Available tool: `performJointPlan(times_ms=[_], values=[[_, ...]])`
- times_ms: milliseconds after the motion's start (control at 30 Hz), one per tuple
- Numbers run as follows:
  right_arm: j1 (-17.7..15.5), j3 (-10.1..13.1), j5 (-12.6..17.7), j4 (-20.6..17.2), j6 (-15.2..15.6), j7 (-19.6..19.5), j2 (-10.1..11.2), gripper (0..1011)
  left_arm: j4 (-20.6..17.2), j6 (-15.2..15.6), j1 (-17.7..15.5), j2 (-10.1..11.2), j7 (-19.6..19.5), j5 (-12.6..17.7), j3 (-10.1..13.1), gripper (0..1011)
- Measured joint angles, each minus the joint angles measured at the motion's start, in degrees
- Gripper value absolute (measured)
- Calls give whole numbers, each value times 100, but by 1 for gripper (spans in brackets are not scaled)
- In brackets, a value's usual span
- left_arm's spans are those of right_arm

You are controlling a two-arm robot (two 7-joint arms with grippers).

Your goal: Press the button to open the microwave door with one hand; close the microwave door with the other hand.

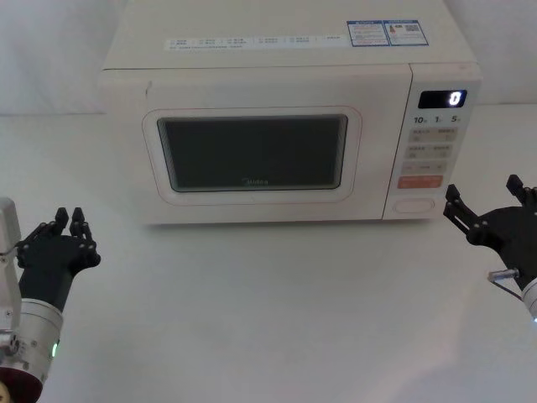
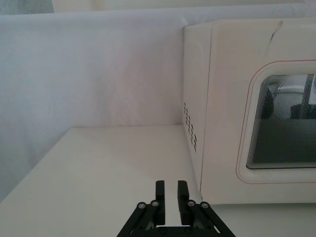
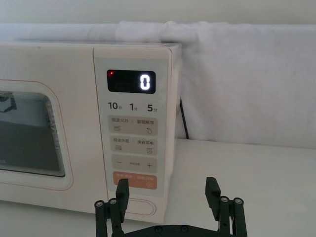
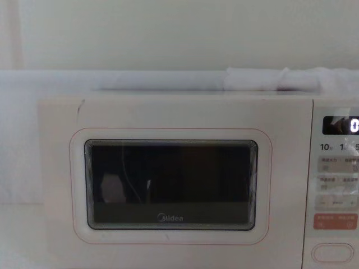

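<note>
Button (image 1: 418,203), just beside right hand (image 1: 491,206)

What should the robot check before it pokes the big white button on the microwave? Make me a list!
1. Microwave door shut, so pressing makes sense: ok, it sits flush with the front.
2. Button free of anything in front: ok, nothing covers it.
3. Right gripper close to the button: ok, it hovers just to the side of the control panel, apart from it.
4. Right gripper ready to poke: not ok, its fingers are spread open; one closed tip would likely press more neatly.
5. Left gripper out of the door's swing: cannot tell; it is slightly open, low on the table near the hinge side.
</note>
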Motion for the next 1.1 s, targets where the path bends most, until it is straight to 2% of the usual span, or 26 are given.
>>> performJointPlan(times_ms=[100,133,200,300,867,967,1100], values=[[0,0,0,0,0,0,0,1000,0,0,0,1,0,-3,0,204],[0,0,0,0,0,0,0,1000,0,0,0,2,1,-4,0,268],[0,0,0,0,0,0,0,1000,-1,0,0,3,1,-5,0,308],[0,0,0,0,0,0,0,1000,0,0,0,4,1,-7,0,429],[0,0,0,0,0,0,0,1000,-1,0,0,4,1,-14,0,946],[0,0,0,0,0,0,0,1000,0,0,0,4,1,-13,1,1001],[0,0,0,0,0,0,0,1000,-1,0,0,4,1,-14,0,1001]])
